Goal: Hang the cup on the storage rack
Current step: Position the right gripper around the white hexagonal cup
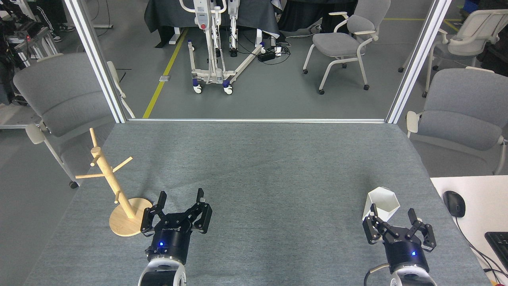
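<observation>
Approaching: right gripper [393, 210] sits just behind the cup [382, 202], on the near side of it, at the right-hand near part of the table [258, 167].
Step in hand: judged as the reach for the cup; nothing is lifted yet.
Cup: white, faceted, hexagonal rim facing up and slightly toward the camera; it stands on the grey cloth, well apart from the rack. The handle tab is not resolved in this view.
Storage rack [115, 186]: wooden pole with angled pegs on a round base, near the left table edge. All pegs are bare.
Right jaws: spread wide. The left finger overlaps the cup's near wall in the picture; real contact cannot be told. The right finger stands clear to the cup's right. Nothing is held.
Left gripper [179, 200]: just beside the rack's base, to its right. Jaws spread, empty, touching nothing that I can see.
Method note: centre the cup between the fingers before closing; right now it lies off toward the left finger, so closing here would likely shove or tip it.
Method note: grip a wall or the rim so the holed tab is left free for the peg.
Risk: the tapering body may slip upward out of a low pinch.
Transfer: the cup must cross the whole table, so a handover to the left arm looks probable.
</observation>
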Robot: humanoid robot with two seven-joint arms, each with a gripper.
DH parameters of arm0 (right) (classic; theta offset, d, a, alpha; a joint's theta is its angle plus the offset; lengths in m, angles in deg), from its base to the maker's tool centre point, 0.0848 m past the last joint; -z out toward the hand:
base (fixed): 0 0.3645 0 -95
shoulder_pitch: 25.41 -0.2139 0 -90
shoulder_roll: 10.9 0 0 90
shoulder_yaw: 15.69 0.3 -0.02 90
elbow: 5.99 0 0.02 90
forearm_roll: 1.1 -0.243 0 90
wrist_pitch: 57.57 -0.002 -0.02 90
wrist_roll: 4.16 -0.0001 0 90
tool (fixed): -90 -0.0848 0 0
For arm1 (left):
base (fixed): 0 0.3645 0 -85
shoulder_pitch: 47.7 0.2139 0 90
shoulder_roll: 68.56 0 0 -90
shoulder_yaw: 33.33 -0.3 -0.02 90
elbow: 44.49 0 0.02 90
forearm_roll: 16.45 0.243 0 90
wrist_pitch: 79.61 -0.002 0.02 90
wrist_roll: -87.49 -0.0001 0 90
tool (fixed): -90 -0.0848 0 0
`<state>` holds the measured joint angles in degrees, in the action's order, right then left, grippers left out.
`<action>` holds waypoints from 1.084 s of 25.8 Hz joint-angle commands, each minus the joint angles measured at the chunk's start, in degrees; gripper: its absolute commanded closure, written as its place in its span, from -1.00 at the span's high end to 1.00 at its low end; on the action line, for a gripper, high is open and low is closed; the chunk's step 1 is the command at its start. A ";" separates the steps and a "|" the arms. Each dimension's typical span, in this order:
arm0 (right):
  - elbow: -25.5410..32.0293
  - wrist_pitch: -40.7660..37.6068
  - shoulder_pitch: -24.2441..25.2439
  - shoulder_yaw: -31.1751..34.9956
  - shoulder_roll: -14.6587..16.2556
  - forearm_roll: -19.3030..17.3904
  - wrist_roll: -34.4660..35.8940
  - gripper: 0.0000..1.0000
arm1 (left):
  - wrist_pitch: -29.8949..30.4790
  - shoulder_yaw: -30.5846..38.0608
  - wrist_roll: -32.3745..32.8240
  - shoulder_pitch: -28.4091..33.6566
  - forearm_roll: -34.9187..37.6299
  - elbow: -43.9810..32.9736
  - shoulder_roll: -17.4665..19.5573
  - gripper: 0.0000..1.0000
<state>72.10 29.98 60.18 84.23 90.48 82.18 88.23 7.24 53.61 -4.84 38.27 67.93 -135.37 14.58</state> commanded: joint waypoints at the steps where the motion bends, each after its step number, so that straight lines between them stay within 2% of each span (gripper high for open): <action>1: -4.88 0.07 -0.60 0.19 -0.48 0.13 4.38 1.00 | 0.07 -0.02 0.04 0.08 -0.01 0.09 0.00 0.99; 8: -5.67 0.07 -0.69 0.27 -0.04 -0.05 4.56 0.99 | 0.07 -0.02 0.04 0.08 -0.01 0.53 0.18 0.99; 16: -9.19 0.07 -2.36 0.10 0.49 -0.05 4.56 1.00 | -0.02 -0.02 0.04 0.08 -0.01 1.23 0.18 0.99; 21: -10.77 -0.01 -2.62 0.10 2.16 -0.14 4.21 0.99 | -0.10 -0.11 0.04 0.08 -0.09 1.58 0.18 0.99; 26: -13.49 -0.10 -4.38 -0.25 3.04 -0.14 4.12 0.99 | -0.10 -0.02 0.04 -0.01 -0.01 1.93 0.18 0.99; 28: -15.43 -0.10 -6.49 -0.52 3.21 -0.05 4.12 0.99 | -0.02 -0.02 0.04 -0.10 -0.01 1.93 0.09 0.99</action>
<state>58.82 29.96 55.63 83.94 93.28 82.05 92.39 7.15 53.59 -4.78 38.24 67.92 -133.53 14.68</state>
